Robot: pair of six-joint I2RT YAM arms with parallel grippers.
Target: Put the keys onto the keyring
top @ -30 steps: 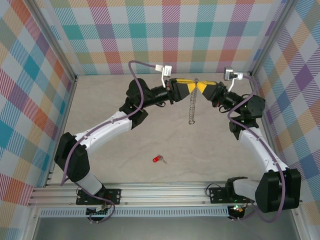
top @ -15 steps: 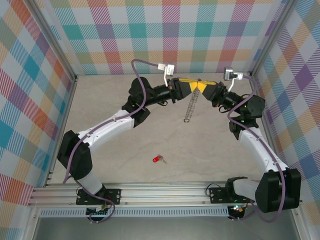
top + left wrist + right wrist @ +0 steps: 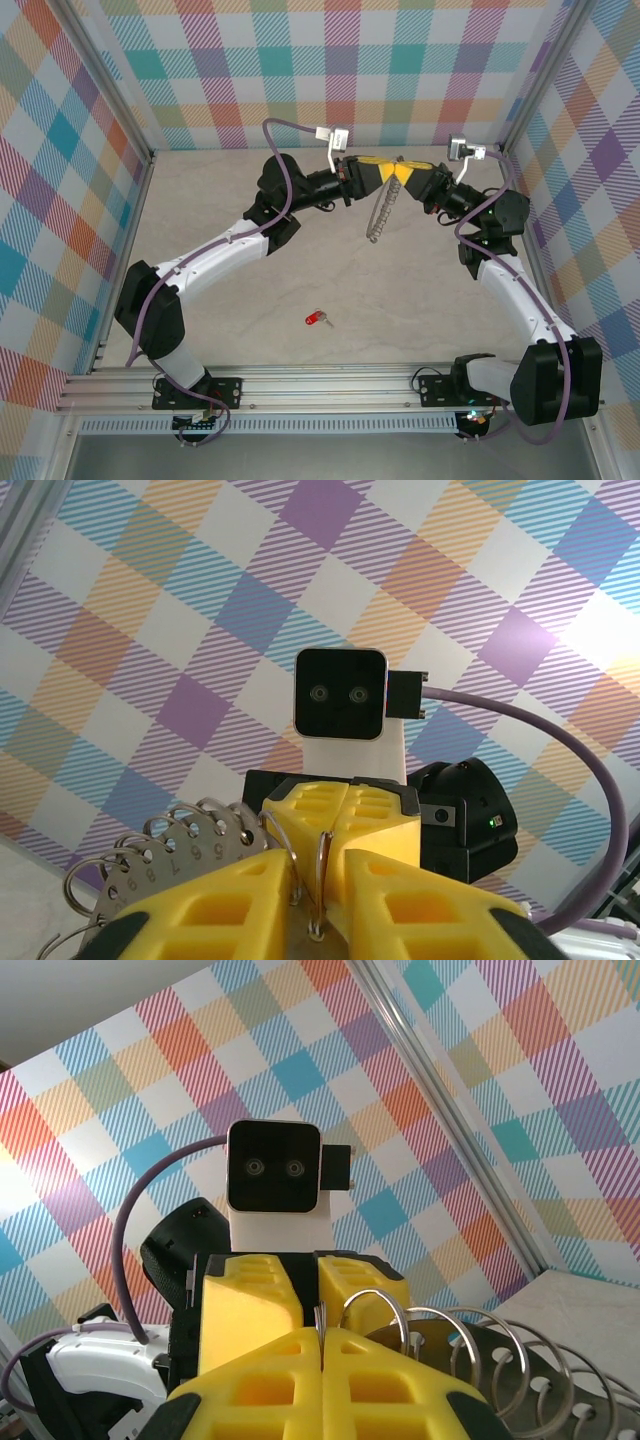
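Key: the red-headed key (image 3: pixel 317 319) lies flat and untouched on the table (image 3: pixel 230 300), well apart from both grippers on their near side.
Keyring: the keyring (image 3: pixel 380 212) dangles just below the meeting fingertips, lifted off the table, its top ring pinched in the right gripper.
Left gripper: the left gripper (image 3: pixel 385 174) has its jaws part open around the ring wires, tip to tip with its partner.
Right gripper: the right gripper (image 3: pixel 405 176) is fully closed, with thin ring wire caught between its pads.
Why so: the right gripper's hold probably steadies the ring for prying it open.
Next need: one gripper must fetch the key.
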